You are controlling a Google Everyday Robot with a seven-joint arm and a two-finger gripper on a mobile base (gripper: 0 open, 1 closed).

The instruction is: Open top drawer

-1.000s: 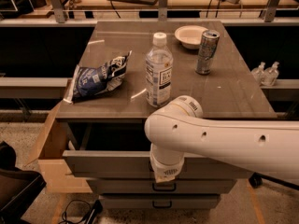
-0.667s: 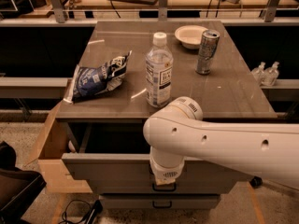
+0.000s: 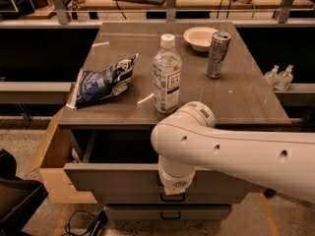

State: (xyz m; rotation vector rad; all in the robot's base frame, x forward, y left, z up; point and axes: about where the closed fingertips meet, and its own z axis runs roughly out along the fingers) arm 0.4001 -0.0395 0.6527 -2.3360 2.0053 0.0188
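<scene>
Our one view looks steeply down, close, over the arm (image 3: 236, 151) onto the tabletop (image 3: 246, 92); gripper (image 3: 173, 190) low-centre at the top drawer (image 3: 113, 181).

bag (image 3: 101, 82) left edge | bottle (image 3: 166, 75) front centre | bowl (image 3: 201, 37) back right, can (image 3: 217, 54) just before it | gripper (image 3: 171, 192) at top drawer (image 3: 113, 183) front, below worktop

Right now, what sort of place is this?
Likely an office or lab snack area: clear plastic water bottle, crumpled blue chip bag, silver drink can. End effector at the wide grey top drawer.
</scene>
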